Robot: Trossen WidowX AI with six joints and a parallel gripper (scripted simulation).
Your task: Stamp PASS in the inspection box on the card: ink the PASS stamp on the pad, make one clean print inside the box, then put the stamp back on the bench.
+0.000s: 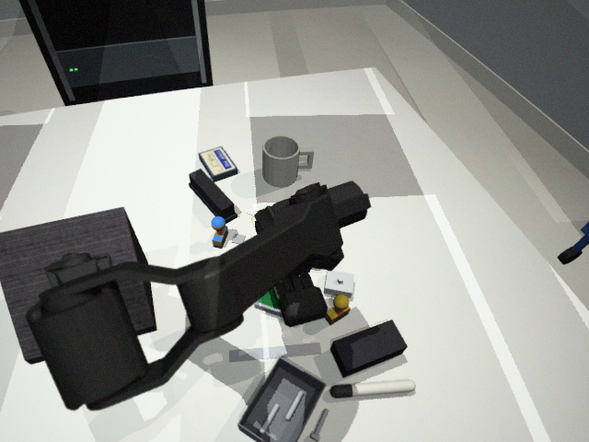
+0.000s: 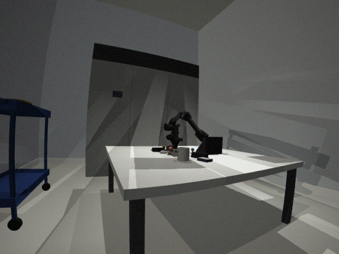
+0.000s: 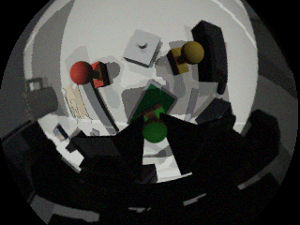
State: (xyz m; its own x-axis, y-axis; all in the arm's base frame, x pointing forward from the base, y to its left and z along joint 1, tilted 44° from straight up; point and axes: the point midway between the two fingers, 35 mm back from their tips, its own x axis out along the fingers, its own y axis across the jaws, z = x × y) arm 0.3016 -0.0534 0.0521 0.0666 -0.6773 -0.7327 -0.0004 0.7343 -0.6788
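On the table [image 1: 428, 266], from the left: a blue-knob stamp [image 1: 218, 231], then the pincer [image 3: 154, 141] closed around the green-knob PASS stamp [image 3: 154, 129], which is over the green ink pad [image 3: 150, 103]; a yellow-knob stamp [image 1: 339, 308] stands at the right.

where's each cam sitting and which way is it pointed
Top: high above the bench, angled down; shows the whole arm from base to gripper.
Exterior: far off in the room, near table height, facing the table; the arm looks small.
Wrist: on the arm, looking down past dark fingers at the green-knobbed stamp they grip over the green pad.
Shared: the yellow-knobbed stamp shows in the top and wrist views.
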